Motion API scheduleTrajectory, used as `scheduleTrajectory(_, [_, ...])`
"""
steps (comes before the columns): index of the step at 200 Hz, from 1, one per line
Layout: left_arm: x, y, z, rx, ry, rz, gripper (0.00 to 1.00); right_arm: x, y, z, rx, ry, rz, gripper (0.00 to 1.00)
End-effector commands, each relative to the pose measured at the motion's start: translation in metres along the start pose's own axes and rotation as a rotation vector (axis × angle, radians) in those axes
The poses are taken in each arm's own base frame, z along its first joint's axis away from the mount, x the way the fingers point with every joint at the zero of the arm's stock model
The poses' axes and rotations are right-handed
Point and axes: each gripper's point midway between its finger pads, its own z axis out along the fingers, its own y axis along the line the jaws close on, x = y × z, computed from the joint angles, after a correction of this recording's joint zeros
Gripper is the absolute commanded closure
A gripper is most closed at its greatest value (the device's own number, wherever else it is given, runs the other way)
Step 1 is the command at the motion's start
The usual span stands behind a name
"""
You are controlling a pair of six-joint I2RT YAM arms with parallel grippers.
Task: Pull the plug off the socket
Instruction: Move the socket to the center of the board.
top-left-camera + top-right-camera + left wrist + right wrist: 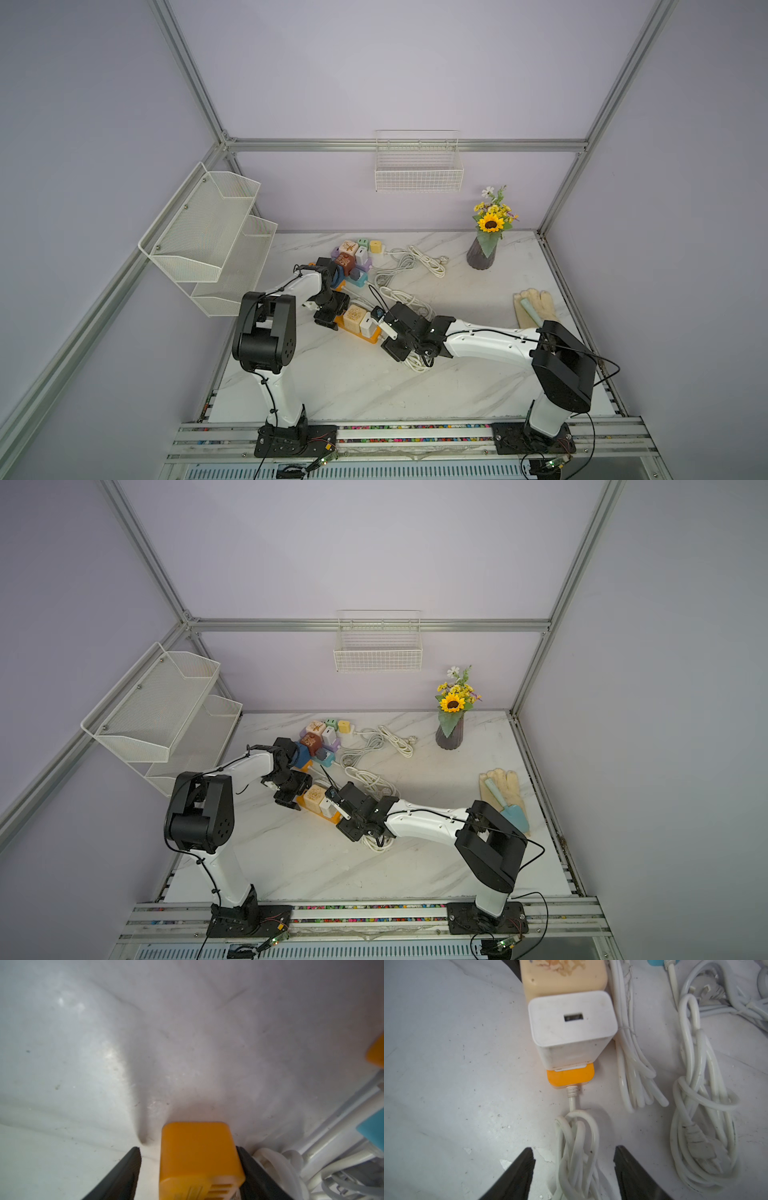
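Plug (571, 1022) sits in orange socket (570, 1077); left hand (188, 1149) spread astride it, right hand (573, 1148) spread above cord (578, 1126)

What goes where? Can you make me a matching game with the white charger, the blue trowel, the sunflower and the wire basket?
Things:
1. white charger
2. blue trowel
3. sunflower
4. wire basket

Places:
A. lying on the gloves
B. hanging on the back wall
C. plugged into the orange power strip
D. standing in the grey vase

Pairs: 1-C, 2-A, 3-D, 4-B.
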Motion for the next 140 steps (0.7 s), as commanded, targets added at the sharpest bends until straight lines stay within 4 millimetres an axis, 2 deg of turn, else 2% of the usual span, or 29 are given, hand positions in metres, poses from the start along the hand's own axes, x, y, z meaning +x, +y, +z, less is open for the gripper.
scheduleTrajectory(1, [0.001, 0.005, 0.003, -0.005, 0.011, -0.028, 0.37, -0.033, 0.008, -0.001, -0.056, -0.130, -0.038, 0.34])
scheduleTrajectory(18, [0.001, 0.010, 0.005, -0.018, 0.013, -0.030, 0.46, -0.053, 0.012, -0.003, -0.073, -0.225, -0.085, 0.33])
scheduleTrajectory(30, [0.002, 0.016, 0.007, -0.026, 0.016, -0.035, 0.53, -0.060, 0.015, -0.003, -0.091, -0.265, -0.116, 0.32])
scheduleTrajectory(44, [0.003, 0.022, 0.007, -0.035, 0.014, -0.044, 0.56, -0.065, 0.019, 0.001, -0.112, -0.286, -0.136, 0.30])
scheduleTrajectory(60, [0.003, 0.029, 0.006, -0.040, 0.008, -0.047, 0.62, -0.061, 0.022, 0.012, -0.124, -0.275, -0.159, 0.28])
scheduleTrajectory(84, [0.005, 0.035, 0.006, -0.047, 0.010, -0.040, 0.69, -0.056, 0.016, 0.028, -0.112, -0.254, -0.163, 0.26])
scheduleTrajectory(108, [0.006, 0.040, 0.007, -0.055, 0.013, -0.034, 0.75, -0.059, 0.012, 0.035, -0.129, -0.258, -0.174, 0.25])
scheduleTrajectory(140, [0.006, 0.040, 0.006, -0.055, 0.012, -0.029, 0.83, -0.060, 0.017, 0.043, -0.157, -0.241, -0.218, 0.26])
